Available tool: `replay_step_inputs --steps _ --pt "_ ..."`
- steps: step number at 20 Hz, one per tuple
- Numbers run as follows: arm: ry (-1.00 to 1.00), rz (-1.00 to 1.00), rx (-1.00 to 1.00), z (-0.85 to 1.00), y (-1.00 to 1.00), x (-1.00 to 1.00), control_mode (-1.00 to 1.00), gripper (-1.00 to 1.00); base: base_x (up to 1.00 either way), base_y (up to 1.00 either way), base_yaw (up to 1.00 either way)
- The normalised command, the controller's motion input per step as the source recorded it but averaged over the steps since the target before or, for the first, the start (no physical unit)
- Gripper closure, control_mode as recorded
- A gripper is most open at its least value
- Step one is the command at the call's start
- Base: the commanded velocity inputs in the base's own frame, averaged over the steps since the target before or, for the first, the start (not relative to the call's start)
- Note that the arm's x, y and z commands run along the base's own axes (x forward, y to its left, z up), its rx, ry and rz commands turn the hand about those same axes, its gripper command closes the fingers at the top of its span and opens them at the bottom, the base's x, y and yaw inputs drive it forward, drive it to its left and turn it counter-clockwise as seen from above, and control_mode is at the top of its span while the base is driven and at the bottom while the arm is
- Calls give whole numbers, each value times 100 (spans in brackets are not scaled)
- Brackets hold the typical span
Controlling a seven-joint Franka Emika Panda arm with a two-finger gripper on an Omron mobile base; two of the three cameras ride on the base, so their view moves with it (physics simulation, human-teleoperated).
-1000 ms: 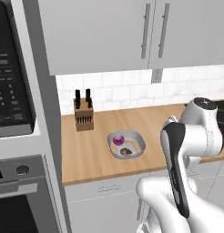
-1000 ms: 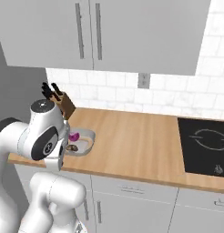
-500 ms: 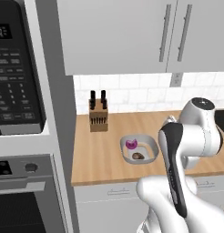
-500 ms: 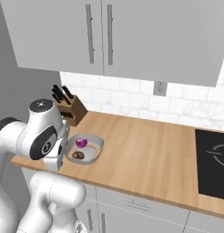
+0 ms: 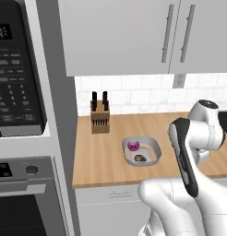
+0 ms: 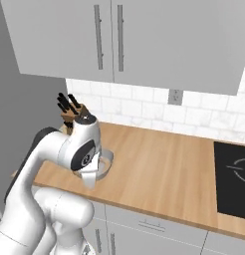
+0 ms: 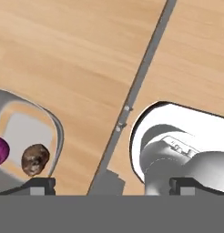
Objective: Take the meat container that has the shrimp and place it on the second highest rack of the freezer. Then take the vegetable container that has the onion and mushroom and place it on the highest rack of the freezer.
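Claw [image 7: 112,185] is held spread and empty above the wooden tabletop [image 5: 101,156]; rounded grey vegetable tub [image 5: 141,151] sits just beside. Its rim could be clipped if lowered off-centre.

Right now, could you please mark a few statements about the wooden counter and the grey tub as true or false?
1. The wide rounded grey tub holds a purple onion piece and a brown mushroom. True.
2. The wooden knife block stands to the right of the tub in the left base view. False: it stands to its left, nearer the tiled wall.
3. The gripper has its jaws closed on the tub's rim. False: the jaws stand open and hold nothing.
4. A black cooktop is set into the wooden counter. True.
5. The tub lies upside down. False: it sits upright, open side up.
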Motion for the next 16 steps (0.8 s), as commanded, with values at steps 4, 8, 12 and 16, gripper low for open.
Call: replay_step_inputs --steps 4,8,12,16 --pt "6 36 3 -50 -6 37 -100 -100 0 0 0" --pt "1 27 12 -41 -7 63 -100 -100 0 0 0" --pt "0 4 4 -32 19 77 -100 -100 0 0 0" --pt "21 -7 0 -42 2 97 -100 -100 0 0 0"
